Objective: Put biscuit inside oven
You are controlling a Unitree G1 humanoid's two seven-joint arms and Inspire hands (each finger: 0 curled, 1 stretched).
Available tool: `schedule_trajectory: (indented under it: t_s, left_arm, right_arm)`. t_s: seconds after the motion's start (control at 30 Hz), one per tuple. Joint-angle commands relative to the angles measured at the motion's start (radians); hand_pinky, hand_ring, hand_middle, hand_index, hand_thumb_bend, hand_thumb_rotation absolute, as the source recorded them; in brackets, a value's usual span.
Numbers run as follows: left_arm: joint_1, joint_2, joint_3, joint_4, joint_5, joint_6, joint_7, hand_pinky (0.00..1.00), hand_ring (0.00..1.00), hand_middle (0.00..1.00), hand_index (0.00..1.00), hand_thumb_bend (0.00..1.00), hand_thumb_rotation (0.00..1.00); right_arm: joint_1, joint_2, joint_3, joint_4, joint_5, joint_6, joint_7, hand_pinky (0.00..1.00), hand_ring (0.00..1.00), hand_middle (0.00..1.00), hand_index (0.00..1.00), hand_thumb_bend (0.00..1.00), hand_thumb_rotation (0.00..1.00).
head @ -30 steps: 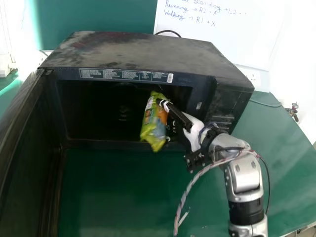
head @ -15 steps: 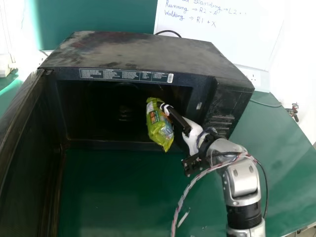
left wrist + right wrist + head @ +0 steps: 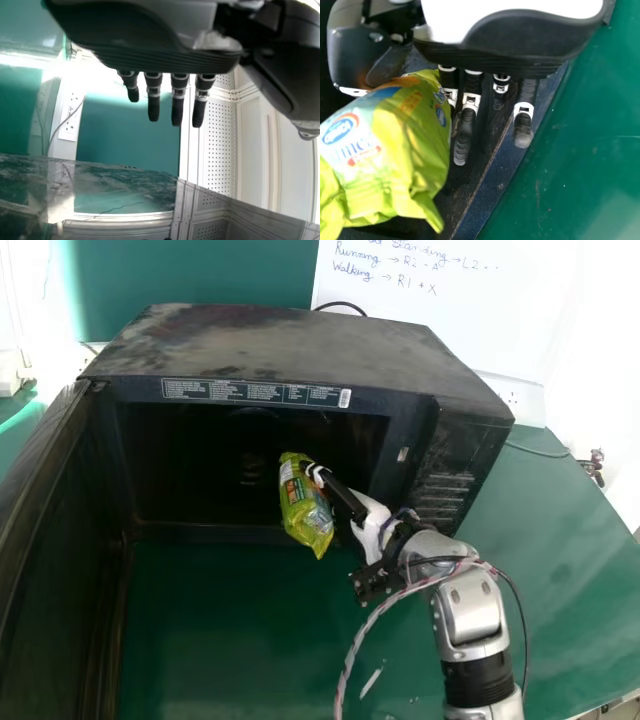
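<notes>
The left hand [image 3: 178, 106] is found in the left wrist view, fingers extended and loosely apart, grasping nothing. The right arm [image 3: 472, 612] stands over the green surface [image 3: 240, 625], and to its left the oven door [image 3: 48, 550] is swung wide open toward the near side. Farther in, the right hand [image 3: 343, 500] is partly closed, with the biscuit packet [image 3: 303, 508] pinched between its thumb and fingers; the remaining fingers are fairly straight. The packet, yellow-green, hangs tilted at the mouth of the oven [image 3: 290, 345]; how deep it sits cannot be determined. The oven rests on the surface, its casing dusty on top, a printed label strip [image 3: 250, 391] above the opening. Behind are a whiteboard [image 3: 480, 310] with handwriting and, beneath it, a wall socket [image 3: 512, 398].
</notes>
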Motion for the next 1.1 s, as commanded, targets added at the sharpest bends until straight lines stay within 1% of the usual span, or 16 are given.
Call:
schedule_trajectory:
  t_s: [0.0,0.07,0.17,0.3,0.5,0.57,0.67,0.73,0.77,0.8,0.87,0.93,0.97,1.0,1.03,1.07]
  left_arm:
    - [0.009,-0.007,-0.012,-0.014,0.0,-0.015,-0.001,0.99,0.93,0.92,0.89,0.96,0.96]
    - [0.01,-0.009,-0.012,-0.012,0.0,-0.017,-0.003,0.98,0.93,0.92,0.89,0.96,0.96]
    - [0.015,-0.013,-0.013,-0.014,0.004,-0.021,-0.003,0.98,0.92,0.92,0.88,0.96,0.96]
    - [0.022,-0.013,-0.015,-0.018,-0.01,-0.023,-0.009,0.99,0.93,0.92,0.88,0.95,0.96]
    - [0.027,-0.015,-0.013,-0.024,-0.002,-0.024,-0.006,0.98,0.93,0.92,0.88,0.95,0.96]
    - [0.029,-0.015,-0.013,-0.026,0.0,-0.023,-0.005,0.98,0.93,0.92,0.89,0.95,0.97]
    - [0.03,-0.018,-0.014,-0.029,-0.001,-0.02,-0.003,0.98,0.92,0.92,0.89,0.95,0.96]
    - [0.03,-0.018,-0.014,-0.029,-0.004,-0.021,-0.005,0.98,0.93,0.92,0.89,0.95,0.96]
    - [0.03,-0.017,-0.013,-0.026,-0.005,-0.023,-0.008,0.99,0.93,0.92,0.89,0.95,0.96]
    - [0.03,-0.017,-0.012,-0.025,-0.004,-0.025,-0.009,0.99,0.93,0.92,0.89,0.95,0.96]
    - [0.03,-0.019,-0.013,-0.026,-0.003,-0.024,-0.007,0.99,0.93,0.92,0.89,0.95,0.96]
    - [0.031,-0.021,-0.013,-0.028,-0.002,-0.024,-0.004,0.98,0.92,0.92,0.88,0.96,0.96]
    - [0.031,-0.023,-0.014,-0.029,-0.003,-0.023,-0.003,0.98,0.92,0.92,0.88,0.96,0.95]
    - [0.032,-0.022,-0.014,-0.03,-0.004,-0.022,-0.004,0.98,0.92,0.92,0.88,0.96,0.95]
    - [0.032,-0.022,-0.013,-0.029,-0.005,-0.022,-0.004,0.98,0.92,0.92,0.88,0.96,0.96]
    - [0.032,-0.022,-0.013,-0.028,-0.005,-0.022,-0.005,0.98,0.92,0.92,0.88,0.96,0.95]
  right_arm:
    - [-0.003,0.018,0.008,0.02,0.002,-0.019,-0.003,0.12,0.22,0.45,0.47,0.53,0.0]
    - [-0.009,0.024,0.013,0.043,0.002,-0.034,0.0,0.13,0.22,0.46,0.47,0.53,0.0]
    - [-0.023,0.038,0.022,0.083,-0.005,-0.057,-0.001,0.12,0.21,0.4,0.48,0.53,0.0]
    - [-0.059,0.058,0.023,0.149,-0.007,-0.076,-0.005,0.11,0.19,0.43,0.47,0.53,0.0]
    - [-0.096,0.068,0.006,0.219,0.004,-0.113,0.005,0.1,0.18,0.39,0.48,0.53,0.0]
    - [-0.107,0.074,-0.004,0.252,0.01,-0.126,0.007,0.1,0.19,0.45,0.49,0.53,0.0]
    - [-0.124,0.084,-0.012,0.304,0.007,-0.146,0.005,0.11,0.2,0.47,0.75,0.57,0.0]
    - [-0.137,0.088,-0.011,0.335,-0.001,-0.159,0.002,0.11,0.19,0.47,0.83,0.57,0.0]
    - [-0.142,0.091,-0.01,0.336,-0.006,-0.16,-0.004,0.11,0.2,0.47,0.82,0.57,0.0]
    - [-0.146,0.093,-0.009,0.34,-0.011,-0.166,-0.009,0.11,0.19,0.47,0.75,0.57,0.0]
    - [-0.151,0.099,-0.015,0.361,-0.015,-0.181,-0.023,0.12,0.19,0.47,0.75,0.57,0.0]
    - [-0.159,0.101,-0.013,0.386,-0.021,-0.204,-0.027,0.11,0.19,0.47,0.8,0.57,0.0]
    - [-0.164,0.098,-0.009,0.397,-0.023,-0.22,-0.016,0.11,0.18,0.47,0.79,0.57,0.0]
    - [-0.172,0.094,-0.005,0.402,-0.022,-0.23,0.001,0.11,0.18,0.47,0.76,0.57,0.0]
    - [-0.179,0.094,-0.004,0.41,-0.022,-0.237,0.01,0.1,0.17,0.47,0.62,0.55,0.0]
    - [-0.188,0.094,-0.004,0.414,-0.023,-0.236,0.015,0.09,0.17,0.47,0.54,0.54,0.0]
